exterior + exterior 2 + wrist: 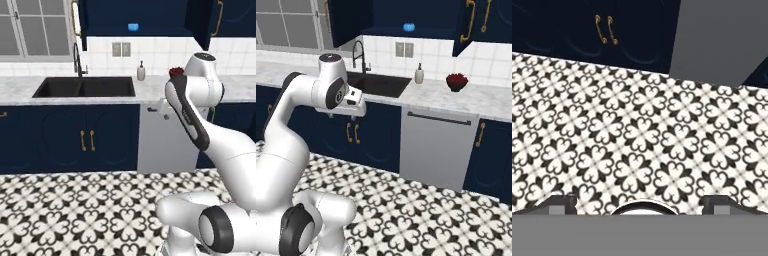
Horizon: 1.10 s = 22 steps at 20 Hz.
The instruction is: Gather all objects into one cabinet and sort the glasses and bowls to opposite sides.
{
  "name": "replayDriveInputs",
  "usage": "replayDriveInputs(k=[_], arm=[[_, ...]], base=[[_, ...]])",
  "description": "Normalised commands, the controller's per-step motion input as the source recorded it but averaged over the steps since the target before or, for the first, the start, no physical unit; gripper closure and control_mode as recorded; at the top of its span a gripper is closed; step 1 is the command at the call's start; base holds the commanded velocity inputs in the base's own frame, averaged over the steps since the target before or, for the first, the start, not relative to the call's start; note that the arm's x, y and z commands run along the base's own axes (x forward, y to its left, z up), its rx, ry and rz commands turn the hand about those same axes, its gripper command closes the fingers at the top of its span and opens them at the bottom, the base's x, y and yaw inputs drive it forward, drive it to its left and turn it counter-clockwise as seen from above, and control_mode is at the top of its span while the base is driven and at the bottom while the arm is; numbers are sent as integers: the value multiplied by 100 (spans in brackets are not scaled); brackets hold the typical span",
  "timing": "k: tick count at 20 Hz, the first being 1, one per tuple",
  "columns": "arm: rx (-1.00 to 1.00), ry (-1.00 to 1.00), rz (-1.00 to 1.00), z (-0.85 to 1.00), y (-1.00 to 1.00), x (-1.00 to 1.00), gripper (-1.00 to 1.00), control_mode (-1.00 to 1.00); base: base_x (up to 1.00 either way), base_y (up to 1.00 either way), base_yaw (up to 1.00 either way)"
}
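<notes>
While hanging over the patterned floor [637,145], fingers [559,202] spread wide, holding nothing.

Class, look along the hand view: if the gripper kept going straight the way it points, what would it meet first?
Most likely the patterned floor tiles, just short of the dark lower cupboard doors. Nothing lies between the open gripper and the floor, though depth is hard to judge.

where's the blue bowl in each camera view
Left base view: the blue bowl sits near the top centre, inside the open wall cabinet above the counter.
Right base view: it sits at the top, right of centre, in the same open cabinet.
Hand view: not in it; this camera looks down at the patterned floor.
Shared landmark: the white soap dispenser on the counter stands below the bowl, slightly to its right, in both base views.
</notes>
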Motion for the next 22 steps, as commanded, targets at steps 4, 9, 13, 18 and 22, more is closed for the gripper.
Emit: replayDriveInputs(k=[4,9,13,18,22], arm=[[0,0,0,0,0,0,-100,100],[0,0,0,0,0,0,-100,100],[0,0,0,0,0,0,-100,100],[0,0,0,0,0,0,-100,100],[0,0,0,0,0,0,-100,100]], base=[[31,-78,25],[14,-34,8],[54,0,-20],[74,-3,-49],[23,18,2]])
